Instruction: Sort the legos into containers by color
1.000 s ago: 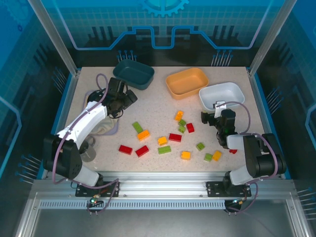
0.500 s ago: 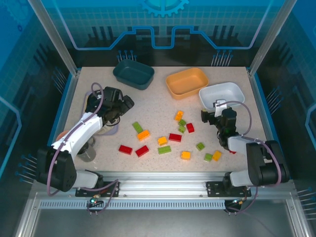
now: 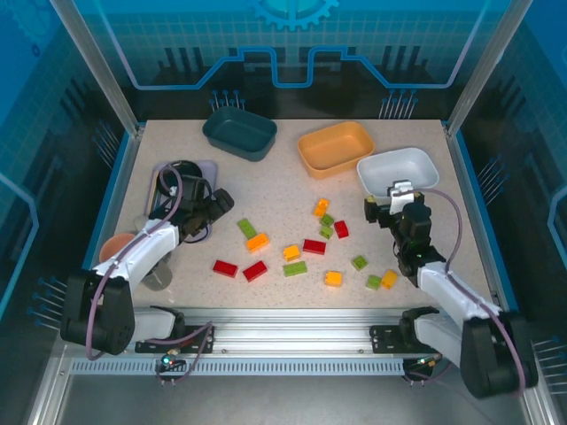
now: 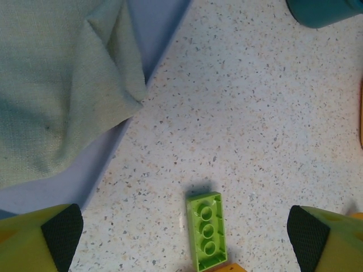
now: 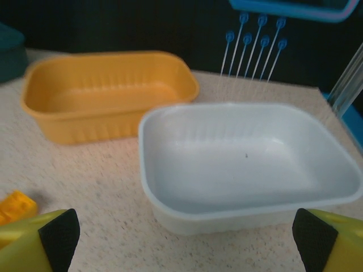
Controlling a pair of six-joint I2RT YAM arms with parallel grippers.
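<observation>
While both arms lie low over the bench (image 3: 283, 190), the legos (image 3: 314, 246) sit scattered across its middle, from 8 o'clock round to 4 o'clock. Along the far edge stand the teal bin (image 3: 239, 133) at 11 o'clock, the orange bin (image 3: 337, 148) at 12 to 1 o'clock and the white bin (image 3: 399, 171) at 2 o'clock. Bare bench runs between the bins and the scatter, and again along the near edge at 6 o'clock. The 9 o'clock edge is crowded by a tray (image 4: 153, 22), a cloth (image 4: 57, 85) and a bowl (image 3: 113, 246).

Left arm: stretched from 7 o'clock toward the centre, with the forearm low. The left gripper (image 3: 221, 204) is released, its fingers (image 4: 62, 229) spread wide. A green lego (image 4: 207, 232) lies flat on the bench between them, apart from both.

Right arm: elbow at 4 o'clock, forearm aimed at 11 o'clock. The right gripper (image 3: 396, 205) is released and empty, its fingers (image 5: 57, 235) wide apart, facing the near wall of the white bin.
</observation>
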